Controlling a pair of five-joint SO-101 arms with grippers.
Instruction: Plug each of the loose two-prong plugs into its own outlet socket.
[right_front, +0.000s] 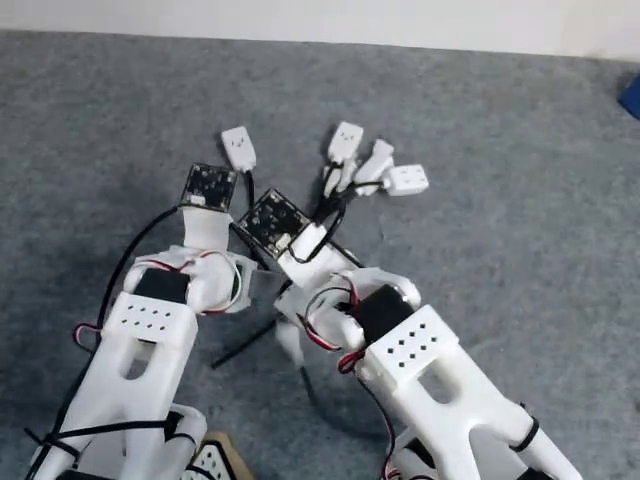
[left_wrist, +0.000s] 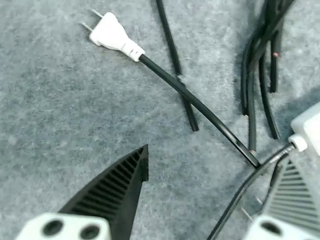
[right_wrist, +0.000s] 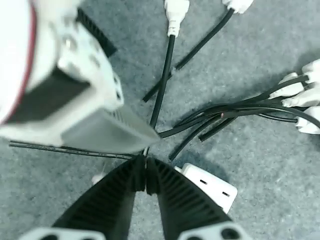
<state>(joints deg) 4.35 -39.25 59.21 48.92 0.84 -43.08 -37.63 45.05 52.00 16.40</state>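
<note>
A white two-prong plug (left_wrist: 111, 32) lies loose on the grey carpet, its black cable (left_wrist: 200, 107) running back toward my left gripper (left_wrist: 210, 185). That gripper is open, with its fingers wide apart and nothing between them. From above it (right_front: 240, 205) sits just short of the same plug (right_front: 238, 147). My right gripper (right_wrist: 145, 175) is shut, its black fingertips pressed together beside a white outlet socket (right_wrist: 207, 185). A thin black cable (right_wrist: 65, 150) runs up to the tips; whether it is pinched is hidden. Three more white plugs (right_front: 378, 160) lie bunched farther back.
Several black cables (right_wrist: 235, 112) cross and bundle on the carpet between the two arms. The left arm's finger (right_wrist: 100, 130) hangs close over the right gripper's tips. Open carpet (right_front: 520, 260) stretches to the right and far side. A blue object (right_front: 632, 95) pokes in at the right edge.
</note>
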